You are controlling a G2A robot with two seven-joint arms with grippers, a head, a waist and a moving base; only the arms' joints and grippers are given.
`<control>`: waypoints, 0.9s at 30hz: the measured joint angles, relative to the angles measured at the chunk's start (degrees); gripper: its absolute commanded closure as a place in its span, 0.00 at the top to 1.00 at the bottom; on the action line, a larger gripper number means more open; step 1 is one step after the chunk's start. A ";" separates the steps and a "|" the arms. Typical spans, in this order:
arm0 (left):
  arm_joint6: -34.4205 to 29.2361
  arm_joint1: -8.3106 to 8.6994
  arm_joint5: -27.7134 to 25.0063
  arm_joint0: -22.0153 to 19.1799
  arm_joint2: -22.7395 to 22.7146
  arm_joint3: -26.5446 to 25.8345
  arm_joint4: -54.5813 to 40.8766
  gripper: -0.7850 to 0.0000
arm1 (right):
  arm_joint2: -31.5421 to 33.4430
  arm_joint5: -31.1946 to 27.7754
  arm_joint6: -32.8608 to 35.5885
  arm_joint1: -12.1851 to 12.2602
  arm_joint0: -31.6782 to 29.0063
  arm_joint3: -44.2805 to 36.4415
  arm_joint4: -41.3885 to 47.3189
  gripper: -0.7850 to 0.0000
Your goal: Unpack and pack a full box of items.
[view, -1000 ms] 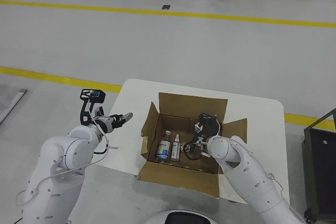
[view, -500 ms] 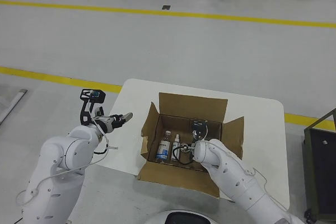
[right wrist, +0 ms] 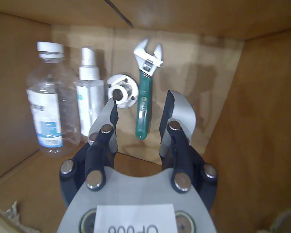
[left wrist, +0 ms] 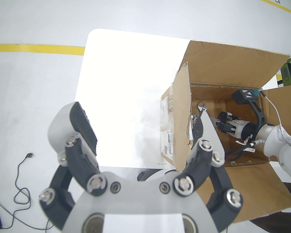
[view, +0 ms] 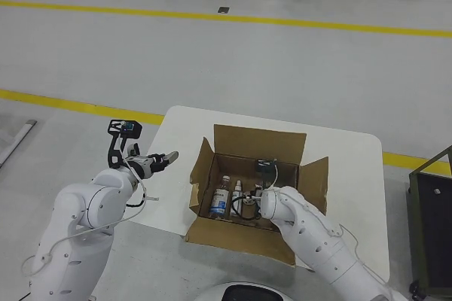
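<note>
R gripper [right wrist: 141, 100] sits low in the box [view: 258, 141], jaws spread and empty, lined up over the wrench [right wrist: 145, 83] handle; I reckon it's just let go of the wrench. L gripper [left wrist: 140, 116] hangs released over the counter [view: 173, 143] left of the box, out of the way.

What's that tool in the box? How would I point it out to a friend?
Look in the open cardboard box on the white table. On its floor lie four things in a row: a clear bottle, a spray bottle, a metal ring, then the wrench. It alone has a green handle and a silver forked head.
</note>
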 measured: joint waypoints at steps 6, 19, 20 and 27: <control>0.00 0.00 0.00 0.00 0.00 0.00 0.00 1.00 | 9.00 -11.80 -3.74 3.73 -10.52 -20.41 -5.73 0.00; 0.00 0.00 0.00 0.00 0.00 0.00 0.00 1.00 | 44.93 -39.74 -15.58 8.81 -37.74 -46.33 4.98 0.00; 0.00 0.00 0.00 0.00 0.00 0.00 0.00 1.00 | 47.32 -40.73 -16.68 8.89 -39.40 -46.73 6.38 0.00; 0.00 0.00 0.00 0.00 0.00 0.00 0.00 1.00 | 63.87 -43.81 -25.25 8.67 -53.70 -46.34 13.95 0.00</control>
